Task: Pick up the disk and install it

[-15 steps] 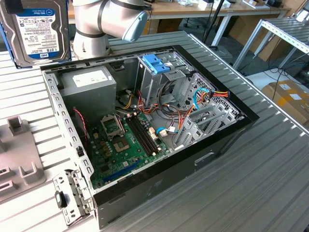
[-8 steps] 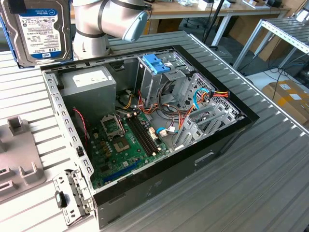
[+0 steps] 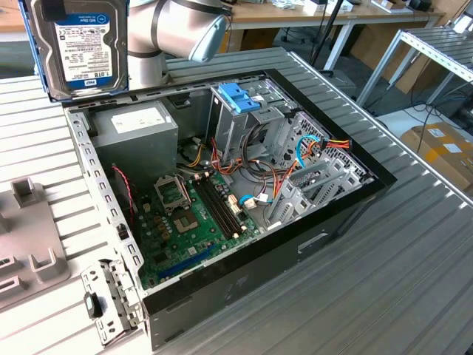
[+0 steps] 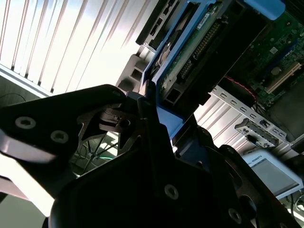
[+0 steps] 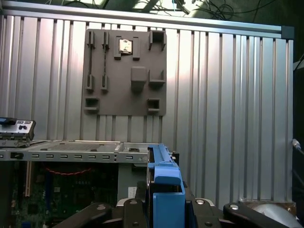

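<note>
The disk (image 3: 81, 46), a dark hard drive with a white label in a bright blue carrier, hangs upright in the air at the exterior view's upper left, above the rear corner of the open computer case (image 3: 355, 203). My gripper (image 5: 164, 205) is shut on the carrier's blue end tab. Its dark fingers (image 5: 135, 202) press on both sides of the tab in both wrist views. The second wrist view shows the disk (image 4: 190, 47) edge-on, with its green circuit board facing away from the case. The grey drive cage (image 3: 247, 122) with a light-blue bracket (image 3: 239, 96) stands inside the case, to the exterior view's right of the disk.
The case holds a green motherboard (image 3: 196, 214), a grey power supply (image 3: 137, 126) and loose cables. A grey fixture plate (image 3: 26, 251) lies on the ribbed metal table at the exterior view's left. My arm (image 3: 177, 29) rises behind the case. A cardboard box (image 3: 443, 148) sits off the table.
</note>
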Robot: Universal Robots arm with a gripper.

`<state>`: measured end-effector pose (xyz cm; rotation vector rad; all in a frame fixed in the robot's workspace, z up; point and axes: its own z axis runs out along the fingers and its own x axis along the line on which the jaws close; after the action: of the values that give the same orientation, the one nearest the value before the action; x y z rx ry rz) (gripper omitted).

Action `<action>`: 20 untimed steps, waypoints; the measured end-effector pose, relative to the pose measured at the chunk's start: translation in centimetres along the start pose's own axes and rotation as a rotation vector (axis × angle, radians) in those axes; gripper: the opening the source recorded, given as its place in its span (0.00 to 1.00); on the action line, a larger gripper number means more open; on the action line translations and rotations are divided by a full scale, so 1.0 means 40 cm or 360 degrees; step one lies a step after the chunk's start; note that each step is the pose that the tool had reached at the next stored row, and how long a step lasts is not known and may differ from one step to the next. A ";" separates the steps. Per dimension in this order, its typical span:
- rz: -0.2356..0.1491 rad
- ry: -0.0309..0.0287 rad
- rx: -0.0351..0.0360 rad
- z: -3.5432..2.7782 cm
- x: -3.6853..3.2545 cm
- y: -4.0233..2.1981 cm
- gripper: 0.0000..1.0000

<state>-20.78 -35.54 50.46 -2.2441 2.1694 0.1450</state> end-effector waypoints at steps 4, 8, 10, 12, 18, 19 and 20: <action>0.0000 0.00001 0.0000 0.000 0.001 -0.014 0.37; 0.0000 0.00000 0.0000 0.000 0.001 -0.024 0.37; 0.0000 0.00001 0.0000 0.000 0.001 -0.027 0.37; 0.0000 0.00002 0.0000 0.000 0.001 -0.032 0.37; 0.0000 0.00002 -0.0001 0.000 0.002 -0.043 0.37; 0.0000 0.00002 -0.0001 0.000 0.002 -0.045 0.37; 0.0000 0.00000 -0.0001 0.001 0.002 -0.047 0.37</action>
<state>-18.90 -35.54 50.33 -2.2443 2.1696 0.1454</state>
